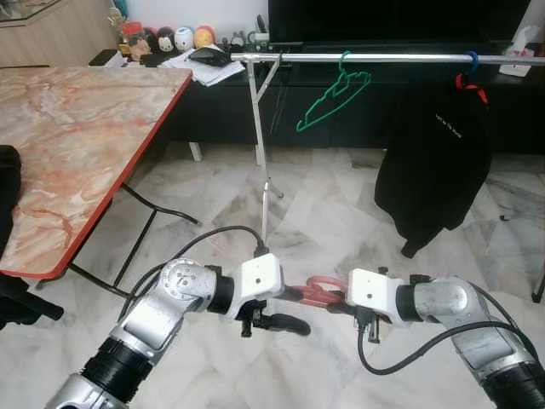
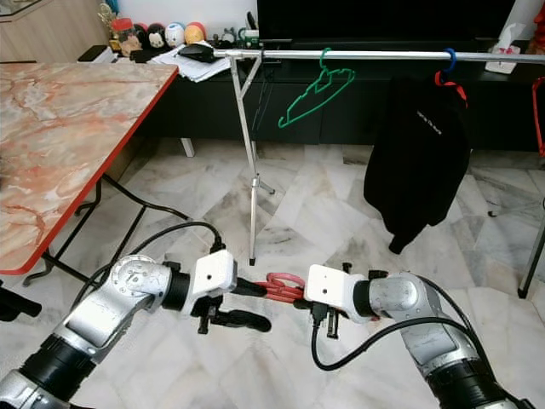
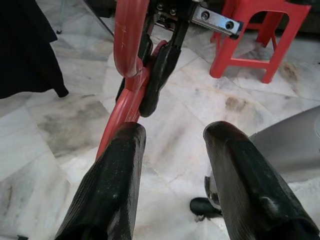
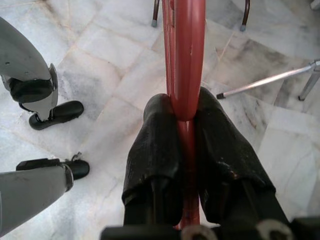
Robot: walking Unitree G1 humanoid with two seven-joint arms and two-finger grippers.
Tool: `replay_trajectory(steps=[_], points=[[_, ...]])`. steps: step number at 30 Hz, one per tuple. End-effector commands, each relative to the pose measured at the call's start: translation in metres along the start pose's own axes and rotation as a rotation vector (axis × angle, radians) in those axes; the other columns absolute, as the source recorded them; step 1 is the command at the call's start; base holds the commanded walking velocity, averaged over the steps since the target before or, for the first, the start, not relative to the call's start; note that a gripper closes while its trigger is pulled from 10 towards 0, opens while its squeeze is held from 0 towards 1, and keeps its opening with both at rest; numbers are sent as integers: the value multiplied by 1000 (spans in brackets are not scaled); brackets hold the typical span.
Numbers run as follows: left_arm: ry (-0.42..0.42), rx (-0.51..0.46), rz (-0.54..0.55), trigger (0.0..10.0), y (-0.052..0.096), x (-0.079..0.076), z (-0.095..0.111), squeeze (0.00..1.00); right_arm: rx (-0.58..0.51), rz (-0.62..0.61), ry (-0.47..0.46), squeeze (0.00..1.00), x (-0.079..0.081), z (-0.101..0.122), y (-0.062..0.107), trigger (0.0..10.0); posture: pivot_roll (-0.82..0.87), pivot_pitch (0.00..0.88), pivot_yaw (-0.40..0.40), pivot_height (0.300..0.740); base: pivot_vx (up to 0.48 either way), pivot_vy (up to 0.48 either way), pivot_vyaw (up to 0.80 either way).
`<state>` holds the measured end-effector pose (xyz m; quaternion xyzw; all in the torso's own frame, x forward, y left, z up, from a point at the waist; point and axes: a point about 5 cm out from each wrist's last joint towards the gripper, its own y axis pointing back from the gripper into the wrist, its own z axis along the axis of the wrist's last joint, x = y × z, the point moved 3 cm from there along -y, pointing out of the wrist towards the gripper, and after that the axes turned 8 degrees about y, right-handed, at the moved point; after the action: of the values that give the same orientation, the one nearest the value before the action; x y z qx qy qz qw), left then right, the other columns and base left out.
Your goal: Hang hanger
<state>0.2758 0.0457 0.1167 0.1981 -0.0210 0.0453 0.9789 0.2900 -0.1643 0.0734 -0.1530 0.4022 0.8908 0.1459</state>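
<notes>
A: Starting at the robot's left, what stands there?

B: A marble-patterned table (image 1: 77, 136) with a red edge. Past its far corner, a row of small round figurines (image 1: 174, 38) sits beside some papers (image 1: 204, 66) on a dark low cabinet (image 1: 358, 111).

A: And the left arm?

B: It reaches in low over the pale marble floor (image 1: 324, 196). The left gripper (image 3: 172, 150) has its two black fingers spread apart, closed on nothing. In the left wrist view, one finger (image 3: 112, 185) lies right against the red hanger (image 3: 125, 75), though whether it touches cannot be told.

A: Where is that hanger?

B: Between the two wrists, low in front of the robot, above the floor. Its long axis runs roughly level from one gripper toward the other, across the robot's front.

A: Who holds it?

B: The right gripper (image 4: 186, 117). Its fingers are clamped on the hanger's red bar, one on each side, and the bar runs straight out along the fingers toward the left arm.

A: What is beyond the arms?

B: A silver clothes rail (image 1: 375, 58) on a thin metal stand (image 1: 260, 145) spans the view at the top. A green hanger (image 1: 334, 100) hangs from it, tilted, its lower end toward the stand. Farther right a black garment (image 1: 434, 162) hangs from the same rail on a hanger with a blue hook (image 1: 471, 58). The red hanger is well below the rail and apart from it.
</notes>
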Motion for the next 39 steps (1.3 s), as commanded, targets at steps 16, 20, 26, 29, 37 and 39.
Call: replay_trajectory(steps=[16,20,26,29,37,39], points=[[-12,-24,40,10000,21,9,9,992,49,45,1,0,15,-6,-6,10000,-163,63,73,740,0,0,0],[0,-36,-5,10000,21,4,13,0,93,-21,-32,0,9,-19,-10,10000,-162,63,73,740,0,0,0],[17,-20,-49,10000,24,-2,11,0,174,-100,-60,0,4,-37,-12,10000,-161,64,72,740,0,0,0],[17,-9,-40,10000,24,-1,8,0,168,-117,-84,0,3,-38,-14,10000,-161,64,72,740,0,0,0],[24,37,-22,10000,23,0,-2,0,86,-81,-53,0,2,-20,-14,10000,-162,66,73,740,0,0,0],[24,37,-22,10000,23,0,-2,0,86,-81,-53,0,2,-20,-14,10000,-162,66,73,740,0,0,0]])
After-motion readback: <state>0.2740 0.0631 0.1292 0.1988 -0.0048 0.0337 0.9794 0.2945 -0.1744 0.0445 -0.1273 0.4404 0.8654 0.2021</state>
